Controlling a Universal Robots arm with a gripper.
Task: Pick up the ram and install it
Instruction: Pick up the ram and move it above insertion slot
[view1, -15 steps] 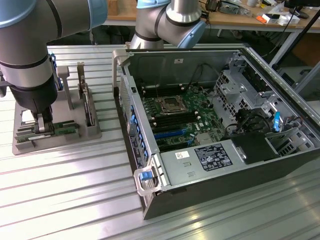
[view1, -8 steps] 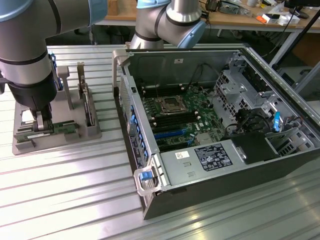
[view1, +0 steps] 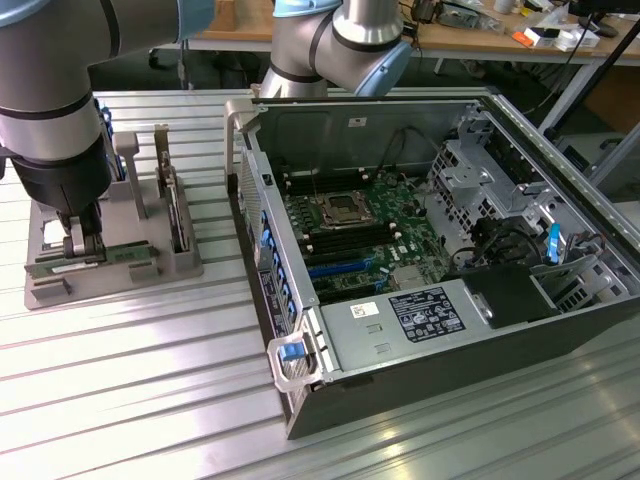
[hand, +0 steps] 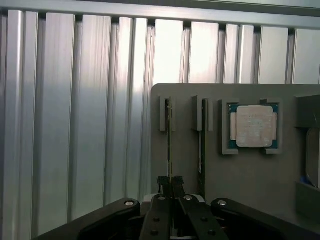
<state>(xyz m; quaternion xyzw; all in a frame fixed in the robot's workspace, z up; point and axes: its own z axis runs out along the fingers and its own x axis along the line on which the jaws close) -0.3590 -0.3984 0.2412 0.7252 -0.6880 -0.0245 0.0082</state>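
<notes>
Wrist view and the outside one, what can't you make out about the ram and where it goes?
- Wrist view: the ram is edge-on, so its chips are unseen; the gripper covers its near end.
- Exterior view: the motherboard's memory slots are too small to make out their key notches.
- Wrist view: markings on the processor are too small to read.
</notes>
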